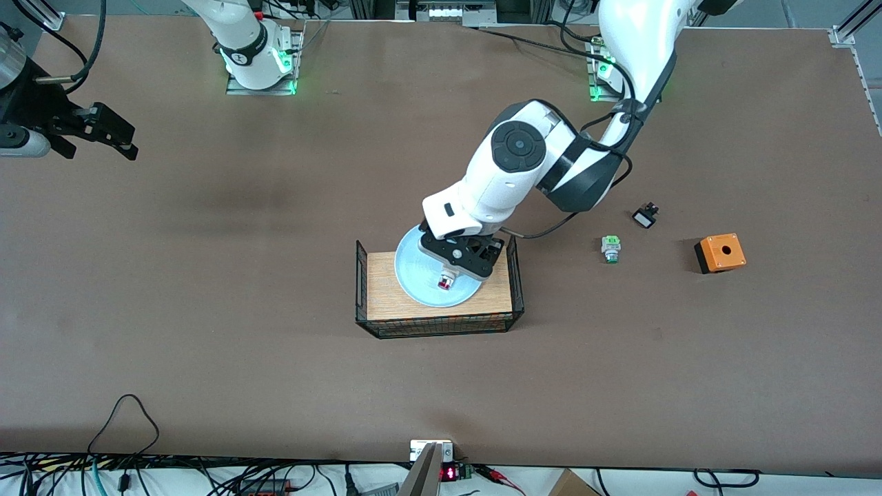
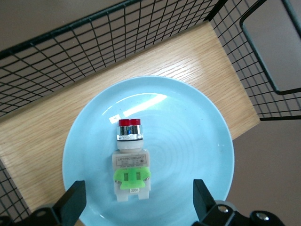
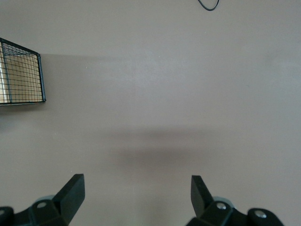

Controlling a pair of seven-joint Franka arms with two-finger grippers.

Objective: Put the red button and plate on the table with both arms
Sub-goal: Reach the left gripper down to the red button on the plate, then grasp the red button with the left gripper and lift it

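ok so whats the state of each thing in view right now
red button: lying on its side on the plate, not gripped
plate: flat in the wire-sided tray, not yet on the table
tray: standing on the table
left gripper: fingers open, over the red button
right gripper: fingers open, holding nothing, waiting over bare table at the right arm's end
green button, black switch, orange box: resting on the table, untouched
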